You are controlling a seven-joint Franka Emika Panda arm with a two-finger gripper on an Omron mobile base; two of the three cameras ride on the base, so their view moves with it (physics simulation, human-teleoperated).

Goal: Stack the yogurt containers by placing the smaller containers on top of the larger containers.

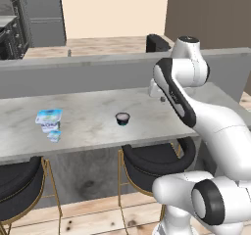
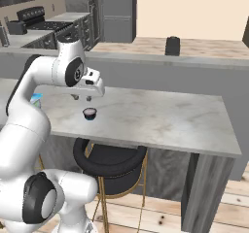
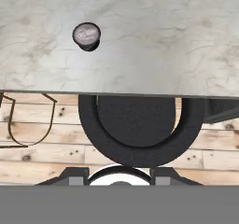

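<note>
Left base view: tub (image 1: 49, 119) lettering dark blue, unreadable; gripper (image 2: 81, 97) state unclear.

Arm bent high, hand (image 2: 81, 99) pointing down, holding nothing

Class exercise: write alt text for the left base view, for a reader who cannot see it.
A white robot arm rises at right over a marble counter holding a dark round cup, a pale-blue tub and a tiny pack. Black stools stand below.
</note>
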